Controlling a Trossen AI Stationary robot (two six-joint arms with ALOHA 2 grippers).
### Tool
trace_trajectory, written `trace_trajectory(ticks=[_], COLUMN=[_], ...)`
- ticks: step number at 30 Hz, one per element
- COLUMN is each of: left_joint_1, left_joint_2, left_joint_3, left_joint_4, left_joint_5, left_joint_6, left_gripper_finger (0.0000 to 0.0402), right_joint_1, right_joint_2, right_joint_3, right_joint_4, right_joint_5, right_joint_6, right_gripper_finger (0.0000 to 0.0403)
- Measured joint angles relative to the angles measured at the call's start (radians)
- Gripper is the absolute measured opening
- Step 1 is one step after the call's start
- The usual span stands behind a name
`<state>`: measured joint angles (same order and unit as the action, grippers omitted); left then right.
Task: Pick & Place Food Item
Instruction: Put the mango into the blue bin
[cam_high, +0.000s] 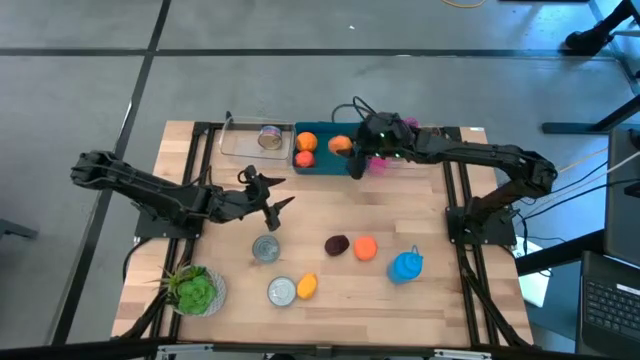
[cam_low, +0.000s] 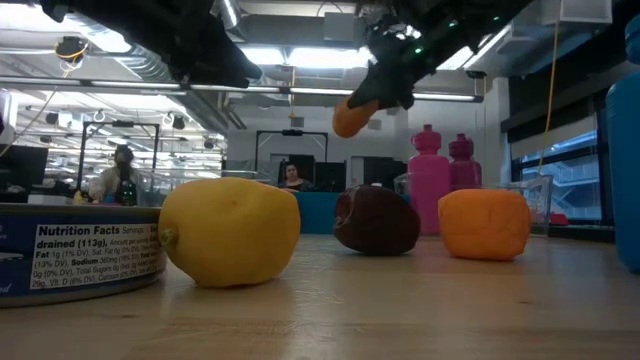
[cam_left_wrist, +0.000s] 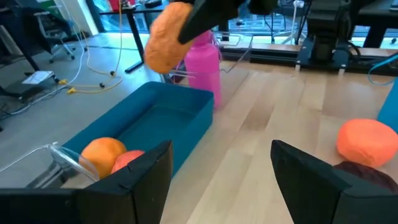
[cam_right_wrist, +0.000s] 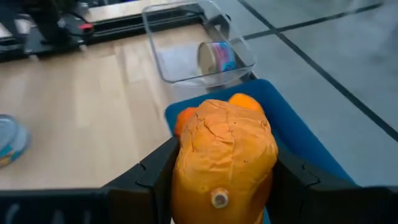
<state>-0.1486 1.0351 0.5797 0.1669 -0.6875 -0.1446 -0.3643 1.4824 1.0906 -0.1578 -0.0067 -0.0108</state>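
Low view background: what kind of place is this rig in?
Probably a robotics lab or open workshop: exposed ceiling ducts, people seated at workstations, cables trailing over a concrete floor, and the wooden table between two arms.

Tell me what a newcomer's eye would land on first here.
Probably the right gripper, shut on an orange food item and holding it above the blue bin at the table's far edge, where two more orange items already lie. Next, the left gripper, open and empty over mid-table, and the loose foods and cans along the near side.
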Motion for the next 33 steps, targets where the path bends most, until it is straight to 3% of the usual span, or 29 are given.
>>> trace_trajectory(ticks=[18, 33], left_joint_1=[0.008, 0.008], left_joint_2=[0.000, 0.000], left_joint_3=[0.000, 0.000], left_joint_4=[0.000, -0.006], left_joint_5=[-0.001, -0.002], left_joint_6=[-0.002, 0.002], left_gripper_finger=[0.0260, 0.0260], right_joint_1=[-0.111, -0.128], right_joint_2=[0.381, 0.448], right_joint_3=[0.404, 0.464], right_joint_4=[-0.283, -0.339], right_joint_5=[-0.035, -0.099], right_joint_6=[-0.111, -0.145], right_gripper_finger=[0.0178, 0.0178])
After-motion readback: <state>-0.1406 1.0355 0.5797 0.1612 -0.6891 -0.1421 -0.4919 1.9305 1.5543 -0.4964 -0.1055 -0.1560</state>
